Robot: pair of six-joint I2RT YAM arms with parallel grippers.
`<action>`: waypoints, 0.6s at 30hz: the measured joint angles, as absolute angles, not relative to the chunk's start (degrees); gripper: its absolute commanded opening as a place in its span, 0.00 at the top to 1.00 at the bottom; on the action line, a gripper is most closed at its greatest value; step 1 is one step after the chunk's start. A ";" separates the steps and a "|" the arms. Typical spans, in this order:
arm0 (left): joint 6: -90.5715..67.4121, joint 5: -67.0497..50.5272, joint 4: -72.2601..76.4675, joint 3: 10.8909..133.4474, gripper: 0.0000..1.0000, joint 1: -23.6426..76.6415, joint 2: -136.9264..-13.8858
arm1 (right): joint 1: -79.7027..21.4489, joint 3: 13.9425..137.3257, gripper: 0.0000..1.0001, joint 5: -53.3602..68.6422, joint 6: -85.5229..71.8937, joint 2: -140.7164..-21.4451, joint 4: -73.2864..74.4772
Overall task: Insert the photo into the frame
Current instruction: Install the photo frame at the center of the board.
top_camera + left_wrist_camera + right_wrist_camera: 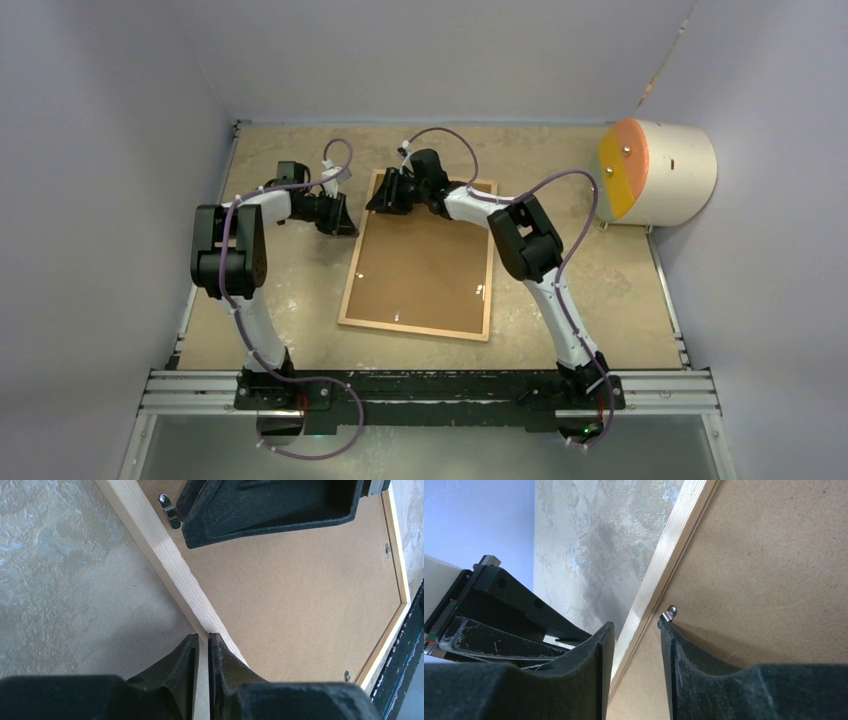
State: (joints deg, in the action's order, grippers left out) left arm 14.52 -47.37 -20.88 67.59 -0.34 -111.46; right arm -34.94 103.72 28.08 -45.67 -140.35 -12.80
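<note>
Frame (pixel 345 300): backing board (pixel 420 265) uppermost | left gripper (pixel 201 639): narrow slit, empty, over its edge | right gripper (pixel 636 625): part-open, straddling its edge beside clip (pixel 669 612)

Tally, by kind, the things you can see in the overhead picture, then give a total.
Robot arms: 2 (left arm, right arm)
Wooden frame: 1
Brown backing board: 1
White drum with an orange face: 1
Total: 5
</note>
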 measured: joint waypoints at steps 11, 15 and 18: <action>14.57 -47.55 -20.93 67.59 0.86 -0.34 -111.46 | -35.03 104.14 0.61 28.05 -47.99 -141.27 -13.96; 14.59 -47.57 -20.95 67.59 0.86 -0.34 -111.46 | -35.27 104.14 0.62 27.75 -49.04 -141.29 -14.22; 14.63 -47.57 -20.95 67.59 0.86 -0.34 -111.46 | -35.66 104.14 0.62 26.72 -50.02 -141.40 -14.83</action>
State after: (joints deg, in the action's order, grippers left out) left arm 14.63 -47.57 -20.95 67.59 -0.34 -111.46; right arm -35.66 104.14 26.72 -50.02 -141.40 -14.83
